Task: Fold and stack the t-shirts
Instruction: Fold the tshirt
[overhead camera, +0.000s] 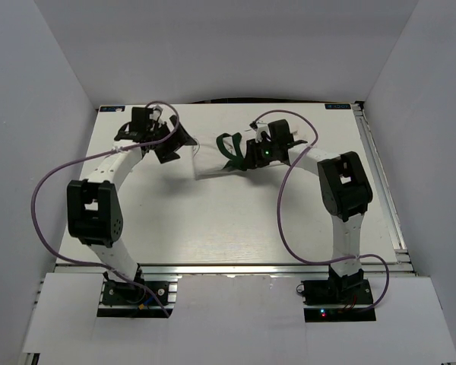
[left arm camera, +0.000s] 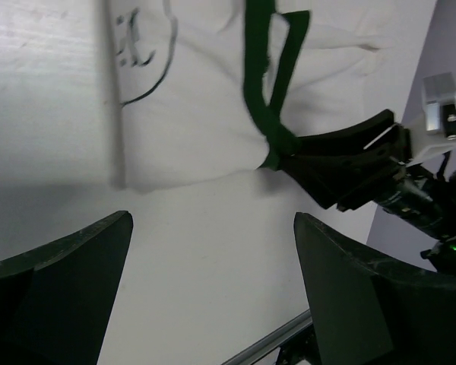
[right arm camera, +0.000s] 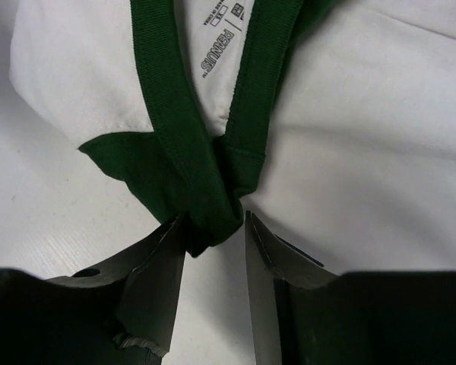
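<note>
A folded white t-shirt (overhead camera: 211,164) with dark green trim lies at the table's middle back. In the left wrist view the t-shirt (left arm camera: 197,114) shows dark lettering at its left fold. In the right wrist view its green neck trim (right arm camera: 205,190) bunches between the tips of my right gripper (right arm camera: 215,228). The jaws stand parted: the trim rests against the left finger, with a sliver of gap at the right one. My right gripper (overhead camera: 251,156) sits at the middle of the shirt's front edge. My left gripper (overhead camera: 176,144) hovers wide open just left of the shirt, with nothing between its fingers (left arm camera: 61,281).
The white table (overhead camera: 213,228) is walled in by white panels. A metal rail (left arm camera: 273,338) runs along an edge near the left gripper. Purple cables (overhead camera: 285,228) loop off both arms.
</note>
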You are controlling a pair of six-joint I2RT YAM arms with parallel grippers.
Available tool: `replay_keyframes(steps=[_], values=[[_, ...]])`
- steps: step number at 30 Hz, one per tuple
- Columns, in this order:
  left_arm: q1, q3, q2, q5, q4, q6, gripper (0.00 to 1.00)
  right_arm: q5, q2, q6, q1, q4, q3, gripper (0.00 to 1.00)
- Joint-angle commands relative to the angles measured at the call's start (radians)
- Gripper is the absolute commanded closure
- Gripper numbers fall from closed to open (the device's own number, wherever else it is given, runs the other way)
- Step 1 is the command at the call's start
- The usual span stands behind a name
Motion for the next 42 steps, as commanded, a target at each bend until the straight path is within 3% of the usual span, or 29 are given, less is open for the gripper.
replay_keyframes(steps=[1, 5, 8, 9, 10, 12, 15, 17, 22, 30, 42], values=[[-0.054, 0.140, 0.061, 0.075, 0.051, -0.009, 0.02, -0.046, -0.050, -0.040, -0.029, 0.029, -0.005, 0.57], [-0.104, 0.267, 0.191, 0.087, 0.053, -0.022, 0.03, -0.132, -0.127, -0.083, -0.070, 0.070, -0.020, 0.55], [-0.123, 0.298, 0.274, 0.084, 0.053, -0.044, 0.05, -0.303, -0.170, -0.161, -0.098, 0.110, -0.006, 0.56], [-0.126, 0.299, 0.299, 0.087, 0.053, -0.050, 0.06, -0.444, -0.173, -0.199, -0.103, 0.119, 0.001, 0.58], [-0.127, 0.296, 0.306, 0.086, 0.054, -0.058, 0.07, -0.474, -0.170, -0.212, -0.094, 0.116, 0.015, 0.66], [-0.129, 0.290, 0.314, 0.067, 0.060, -0.052, 0.08, -0.543, -0.123, -0.230, -0.074, 0.093, 0.084, 0.72], [-0.129, 0.301, 0.323, 0.046, 0.065, -0.035, 0.08, -0.553, -0.026, -0.192, -0.012, 0.101, 0.179, 0.89], [-0.129, 0.322, 0.343, 0.050, 0.066, -0.032, 0.09, -0.539, 0.055, -0.129, 0.006, 0.102, 0.231, 0.92], [-0.129, 0.335, 0.372, 0.038, 0.074, -0.050, 0.09, -0.467, 0.157, 0.041, 0.026, 0.193, 0.293, 0.92], [-0.129, 0.284, 0.394, 0.021, 0.111, -0.088, 0.10, -0.470, 0.204, 0.061, 0.031, 0.199, 0.224, 0.94], [-0.120, 0.260, 0.429, 0.012, 0.106, -0.110, 0.10, -0.343, 0.280, -0.011, 0.029, 0.052, 0.210, 0.95]])
